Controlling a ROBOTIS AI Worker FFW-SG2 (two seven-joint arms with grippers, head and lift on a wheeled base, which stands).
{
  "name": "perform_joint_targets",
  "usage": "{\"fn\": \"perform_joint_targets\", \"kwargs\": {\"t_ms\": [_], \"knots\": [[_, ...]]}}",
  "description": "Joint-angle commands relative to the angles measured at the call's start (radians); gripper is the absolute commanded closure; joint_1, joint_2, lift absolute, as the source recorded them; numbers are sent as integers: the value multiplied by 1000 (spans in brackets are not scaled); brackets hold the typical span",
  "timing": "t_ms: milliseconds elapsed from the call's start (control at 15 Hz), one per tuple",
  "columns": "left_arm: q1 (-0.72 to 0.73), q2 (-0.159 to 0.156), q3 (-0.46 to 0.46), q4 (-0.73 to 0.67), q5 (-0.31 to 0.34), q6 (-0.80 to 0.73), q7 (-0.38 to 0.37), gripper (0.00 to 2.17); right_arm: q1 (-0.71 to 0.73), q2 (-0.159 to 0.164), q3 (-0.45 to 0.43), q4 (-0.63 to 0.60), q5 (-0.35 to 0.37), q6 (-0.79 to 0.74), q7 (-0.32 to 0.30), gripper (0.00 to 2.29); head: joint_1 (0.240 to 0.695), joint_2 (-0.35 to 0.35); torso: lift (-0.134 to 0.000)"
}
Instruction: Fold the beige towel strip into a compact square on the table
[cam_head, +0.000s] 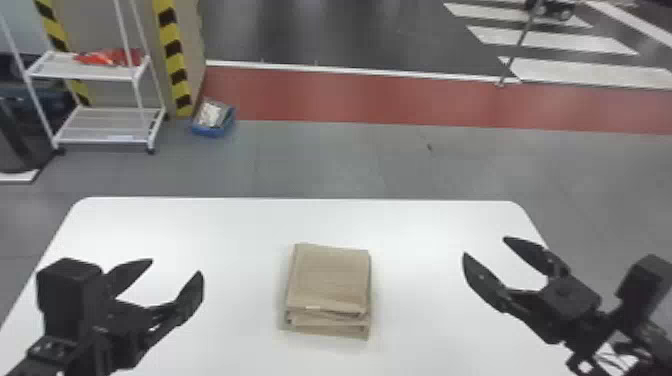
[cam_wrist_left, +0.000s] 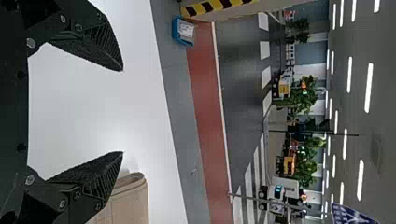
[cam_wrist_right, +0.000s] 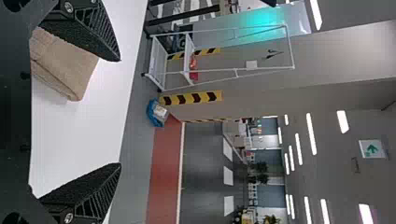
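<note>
White tabletop (cam_head: 225, 240) spans the foreground, one wheeled rack (cam_head: 82, 76) standing beyond the fingers (cam_head: 191, 297). One beige towel strip (cam_head: 330, 280) lies folded between the left gripper (cam_head: 176, 266) and right gripper (cam_head: 485, 246), each one's two fingers spread and empty.

We take this for a large indoor workshop or test hall: white crossing stripes (cam_head: 550, 41) and a wide red band (cam_head: 350, 100) mark the smooth grey floor (cam_head: 350, 160), yellow-and-black striped guards (cam_head: 173, 47) edge a plain wall (cam_head: 95, 20), and long white strip lights (cam_wrist_right: 311, 133) line the grey ceiling (cam_wrist_right: 331, 163).
</note>
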Motion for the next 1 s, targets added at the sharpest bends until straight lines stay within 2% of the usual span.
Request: {"fn": "perform_joint_targets", "kwargs": {"t_ms": [0, 200, 400, 533, 667, 800, 933], "knots": [[0, -19, -4, 46, -5, -97, 11, 49, 18, 1, 2, 1, -39, -63, 0, 56, 695, -143, 0], [-3, -21, -19, 143, 8, -382, 93, 49, 42, 1, -31, 39, -95, -112, -2, 66, 695, -138, 0], [-18, -35, -45, 203, 14, -582, 157, 49, 52, 1, -20, 25, -98, -90, -17, 66, 695, -146, 0], [-19, -38, -79, 207, 14, -603, 228, 49, 93, 1, 15, -22, -119, -78, -121, 66, 695, -147, 0], [-18, -38, -111, 203, 4, -603, 264, 49, 113, 1, 63, -47, -122, -72, -207, 66, 695, -149, 0], [2, -36, -127, 161, -17, -594, 269, 56, 113, 1, 89, -54, -124, -47, -243, 66, 695, -153, 0], [17, -36, -137, 138, -29, -569, 283, 56, 119, 1, 109, -54, -116, -72, -244, 66, 695, -157, 0]]}}
